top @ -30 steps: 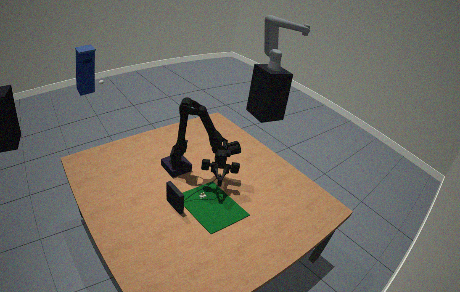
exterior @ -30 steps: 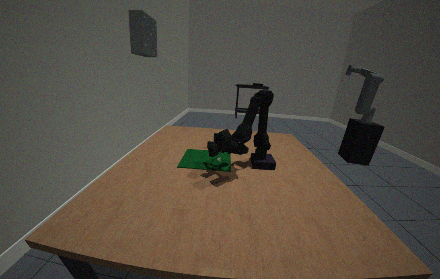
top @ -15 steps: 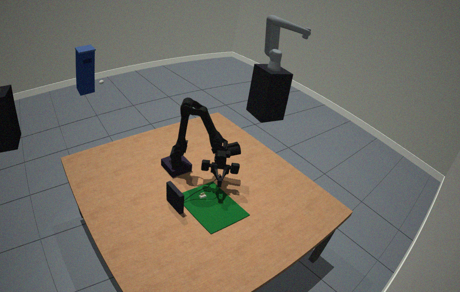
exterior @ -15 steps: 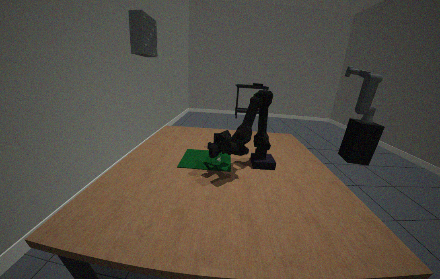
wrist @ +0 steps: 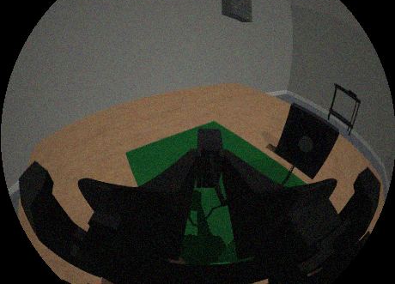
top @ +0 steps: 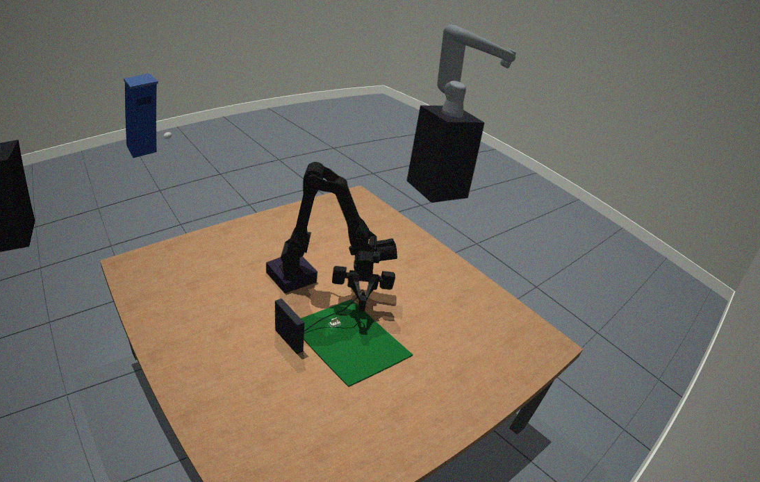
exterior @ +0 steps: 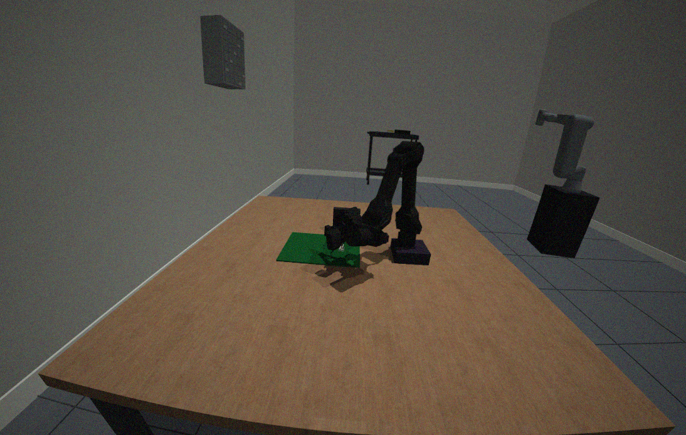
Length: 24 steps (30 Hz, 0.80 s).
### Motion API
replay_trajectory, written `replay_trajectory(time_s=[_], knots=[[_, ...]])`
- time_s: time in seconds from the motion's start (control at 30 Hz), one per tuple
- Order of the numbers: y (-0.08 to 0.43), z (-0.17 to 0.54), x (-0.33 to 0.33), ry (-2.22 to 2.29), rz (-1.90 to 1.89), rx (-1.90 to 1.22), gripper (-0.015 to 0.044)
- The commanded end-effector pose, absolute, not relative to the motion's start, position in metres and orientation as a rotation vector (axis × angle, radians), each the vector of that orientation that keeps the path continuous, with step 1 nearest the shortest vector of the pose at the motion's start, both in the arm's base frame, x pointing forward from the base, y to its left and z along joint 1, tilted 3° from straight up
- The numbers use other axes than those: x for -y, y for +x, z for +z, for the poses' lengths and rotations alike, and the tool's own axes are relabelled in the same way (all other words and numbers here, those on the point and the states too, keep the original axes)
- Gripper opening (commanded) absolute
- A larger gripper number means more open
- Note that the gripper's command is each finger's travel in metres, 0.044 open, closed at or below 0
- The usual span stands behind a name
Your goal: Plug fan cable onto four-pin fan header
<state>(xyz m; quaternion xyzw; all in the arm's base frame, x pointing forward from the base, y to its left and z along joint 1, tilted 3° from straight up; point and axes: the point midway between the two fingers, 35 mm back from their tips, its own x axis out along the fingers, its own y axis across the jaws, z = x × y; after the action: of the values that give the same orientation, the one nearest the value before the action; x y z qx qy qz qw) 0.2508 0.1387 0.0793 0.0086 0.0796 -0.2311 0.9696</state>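
My gripper (top: pixel 362 303) (wrist: pixel 209 154) is shut on the fan's plug, which is dark and hard to tell apart from the fingertips. It hangs over the back corner of the green board (top: pixel 359 359) (exterior: pixel 297 248) (wrist: pixel 148 162), to the right of the header in the top view. The small white fan header (top: pixel 334 322) (exterior: pixel 341 247) stands on the board, partly behind my arm in the exterior view and hidden in the wrist view. The black fan (top: pixel 289 326) (wrist: pixel 296 135) stands upright beside the board. Its thin dark cable (wrist: pixel 288 175) runs from it toward my fingers.
The arm's dark base (top: pixel 291 275) (exterior: pixel 411 252) stands on the wooden table (top: pixel 239 407) (exterior: pixel 378 345) behind the board. Dark shadows of the arm and cable lie over the board and table. Other robots on black pedestals and a blue cabinet (top: pixel 141 117) stand away from the table.
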Motion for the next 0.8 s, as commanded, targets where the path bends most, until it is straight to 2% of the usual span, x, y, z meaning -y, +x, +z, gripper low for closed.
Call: replay_trajectory(time_s=[0.0,0.77], knots=[[0.250,0.075,-0.139,0.014,-0.469,-0.158,0.0000],[0.250,0.057,-0.138,0.014,-0.469,-0.158,0.0000]])
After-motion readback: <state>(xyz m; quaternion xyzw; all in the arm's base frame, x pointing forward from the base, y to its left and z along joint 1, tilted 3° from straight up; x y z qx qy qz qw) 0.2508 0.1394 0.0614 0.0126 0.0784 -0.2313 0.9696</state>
